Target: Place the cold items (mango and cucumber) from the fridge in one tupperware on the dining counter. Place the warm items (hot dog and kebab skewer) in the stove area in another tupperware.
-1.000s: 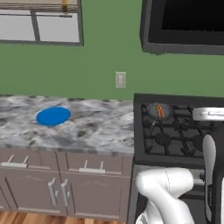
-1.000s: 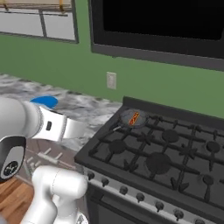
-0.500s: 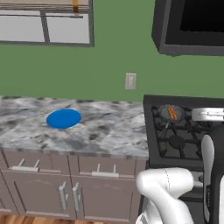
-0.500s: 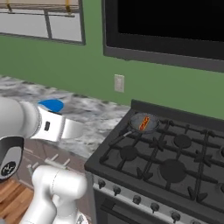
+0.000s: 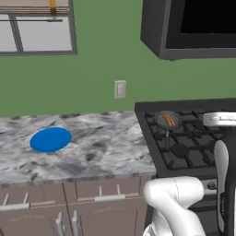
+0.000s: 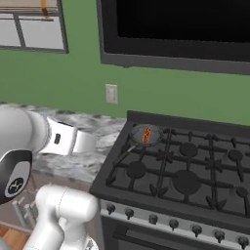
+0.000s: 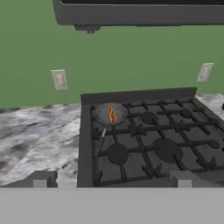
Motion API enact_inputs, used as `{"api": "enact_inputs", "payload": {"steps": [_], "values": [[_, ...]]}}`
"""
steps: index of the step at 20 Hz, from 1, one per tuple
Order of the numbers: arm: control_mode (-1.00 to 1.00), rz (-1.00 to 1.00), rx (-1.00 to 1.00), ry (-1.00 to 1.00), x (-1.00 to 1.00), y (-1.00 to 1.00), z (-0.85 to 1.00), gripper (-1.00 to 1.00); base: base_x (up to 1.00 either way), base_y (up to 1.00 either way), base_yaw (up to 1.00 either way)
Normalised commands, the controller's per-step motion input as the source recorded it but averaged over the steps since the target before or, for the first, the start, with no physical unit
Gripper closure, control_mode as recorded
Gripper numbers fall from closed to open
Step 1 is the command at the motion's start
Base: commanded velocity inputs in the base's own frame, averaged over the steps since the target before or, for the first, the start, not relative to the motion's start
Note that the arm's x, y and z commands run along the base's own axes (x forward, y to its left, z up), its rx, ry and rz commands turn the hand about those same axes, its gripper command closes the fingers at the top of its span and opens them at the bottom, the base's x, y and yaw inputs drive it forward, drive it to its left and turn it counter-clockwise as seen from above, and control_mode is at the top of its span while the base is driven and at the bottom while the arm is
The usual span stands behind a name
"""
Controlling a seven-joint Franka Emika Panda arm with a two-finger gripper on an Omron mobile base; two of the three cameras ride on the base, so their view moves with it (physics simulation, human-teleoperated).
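Here you see the hot dog (image 7: 111,114) lying in a small pan (image 7: 109,113) on the stove's (image 7: 144,140) rear left burner, the pan's handle pointing toward the front edge. Your pincer (image 7: 111,178) stands fully open and empty, well short of the stove. A blue plate (image 5: 50,139) rests on the worktop (image 5: 101,147), left of the stove.

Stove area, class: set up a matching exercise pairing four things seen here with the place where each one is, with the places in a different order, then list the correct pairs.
Things:
1. hot dog
2. blue plate
3. wall outlet
4. pan

Places:
A. on the green wall
B. on the marbled worktop
C. inside the pan
D. on the back left burner of the stove

Pairs: 1-C, 2-B, 3-A, 4-D
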Motion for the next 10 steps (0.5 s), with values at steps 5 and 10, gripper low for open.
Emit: {"api": "enact_inputs", "payload": {"steps": [5, 10], "values": [[1.0, 0.0, 0.0, 0.0, 0.0, 0.0, 0.0, -1.0, 0.8, -0.02, -0.11], [-1.0, 0.19, 0.1, 0.32, 0.79, -0.02, -0.08, -1.0, 0.17, -0.01, 0.0]]}}
